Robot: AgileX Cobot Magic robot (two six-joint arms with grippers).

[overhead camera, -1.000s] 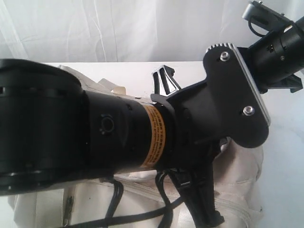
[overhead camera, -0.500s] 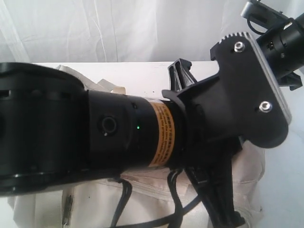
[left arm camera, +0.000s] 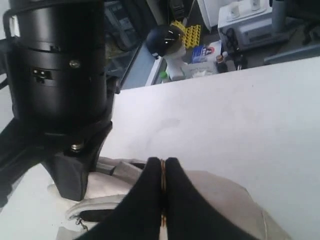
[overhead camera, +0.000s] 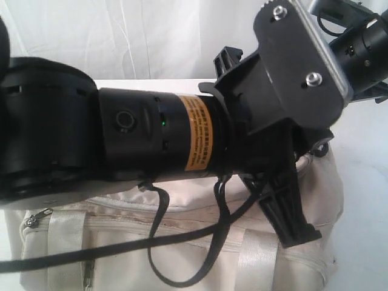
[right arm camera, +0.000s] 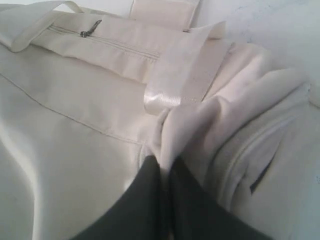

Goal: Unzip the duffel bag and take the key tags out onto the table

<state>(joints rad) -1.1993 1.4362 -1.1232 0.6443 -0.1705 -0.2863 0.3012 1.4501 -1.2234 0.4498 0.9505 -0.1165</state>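
Where the right tool [right arm camera: 162,167] meets the duffel bag [right arm camera: 75,115], its jaws are pinched closed on a raised fold of cream fabric, just beside a webbing strap [right arm camera: 175,75]. Left tool [left arm camera: 161,170]: jaws pressed together, holding something thin, just above the bag's end. Bag lies on the white counter [left arm camera: 225,115], beneath both tools.

Duffel bag [overhead camera: 121,242]: cream-white, soft, lying on white table [overhead camera: 364,206]. Side-pocket zip [right arm camera: 105,42] closed, grey pull. Fabric at one end bunched upward.
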